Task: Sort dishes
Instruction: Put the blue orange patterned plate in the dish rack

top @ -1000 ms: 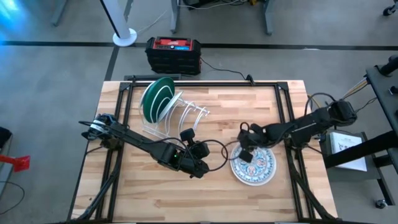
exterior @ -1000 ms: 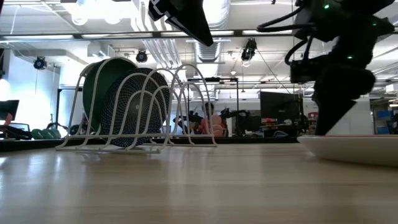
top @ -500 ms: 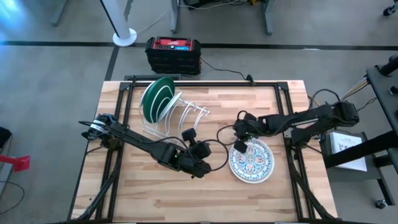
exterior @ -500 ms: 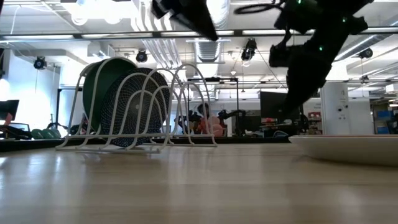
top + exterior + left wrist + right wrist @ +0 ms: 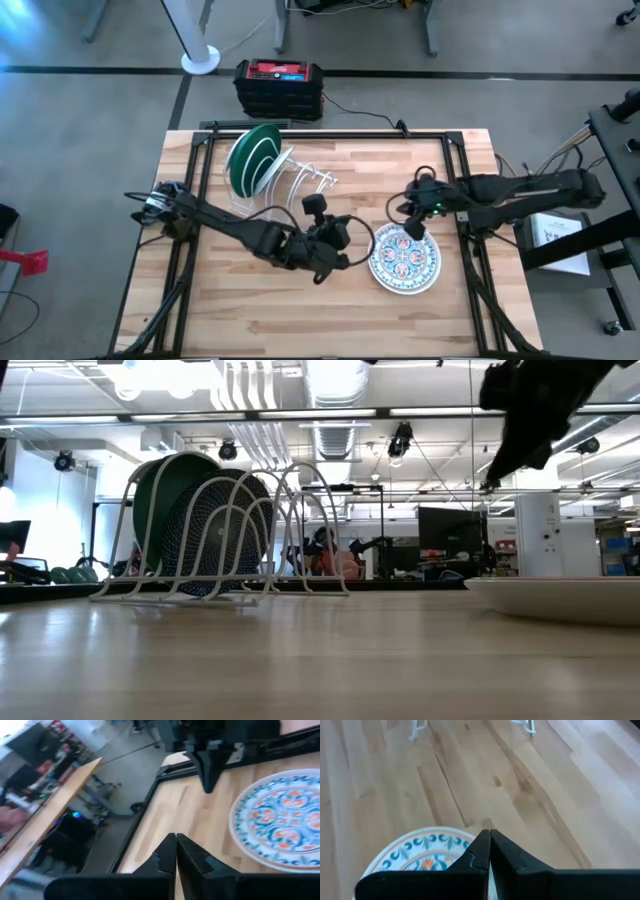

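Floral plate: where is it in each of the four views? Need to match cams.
High view: the floral plate lies flat on the table's right half, right of the left gripper.
Low view: only its rim shows, at the right edge.
Left wrist view: right side, past the shut fingers.
Right wrist view: partly in view, behind the shut right gripper.
Shared landmark: the white wire rack, left of the plate.

Floral plate (image 5: 560,598) cut off at low view's edge
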You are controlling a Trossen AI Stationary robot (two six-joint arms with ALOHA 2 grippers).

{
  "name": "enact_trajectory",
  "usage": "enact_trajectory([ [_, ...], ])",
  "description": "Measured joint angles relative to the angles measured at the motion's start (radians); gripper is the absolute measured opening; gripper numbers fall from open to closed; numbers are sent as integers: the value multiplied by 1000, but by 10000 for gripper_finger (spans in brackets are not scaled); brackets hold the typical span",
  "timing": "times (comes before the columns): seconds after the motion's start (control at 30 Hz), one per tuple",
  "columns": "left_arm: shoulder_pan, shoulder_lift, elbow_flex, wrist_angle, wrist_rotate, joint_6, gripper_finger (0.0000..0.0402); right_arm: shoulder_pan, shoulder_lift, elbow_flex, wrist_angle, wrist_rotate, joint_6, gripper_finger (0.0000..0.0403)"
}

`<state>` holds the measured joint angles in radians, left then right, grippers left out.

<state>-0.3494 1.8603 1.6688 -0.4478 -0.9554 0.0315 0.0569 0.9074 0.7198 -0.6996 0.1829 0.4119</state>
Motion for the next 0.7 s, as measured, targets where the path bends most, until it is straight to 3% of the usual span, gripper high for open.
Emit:
enact_trajectory([
  [0.1, 37, 0, 0, 84, 77, 61, 0, 9, -59, -9, -46, 0, 31, 2],
  [0.23, 114, 10, 0, 195, 286, 81, 0, 8, -96, -13, -69, 1, 40, 2],
  [0.3, 137, 25, 0, 195, 341, 75, 0, 9, -98, -14, -75, 0, 46, 2],
  [0.7, 146, 186, 20, 193, 375, 65, 0, 8, -80, -43, -199, -31, 113, 2],
])
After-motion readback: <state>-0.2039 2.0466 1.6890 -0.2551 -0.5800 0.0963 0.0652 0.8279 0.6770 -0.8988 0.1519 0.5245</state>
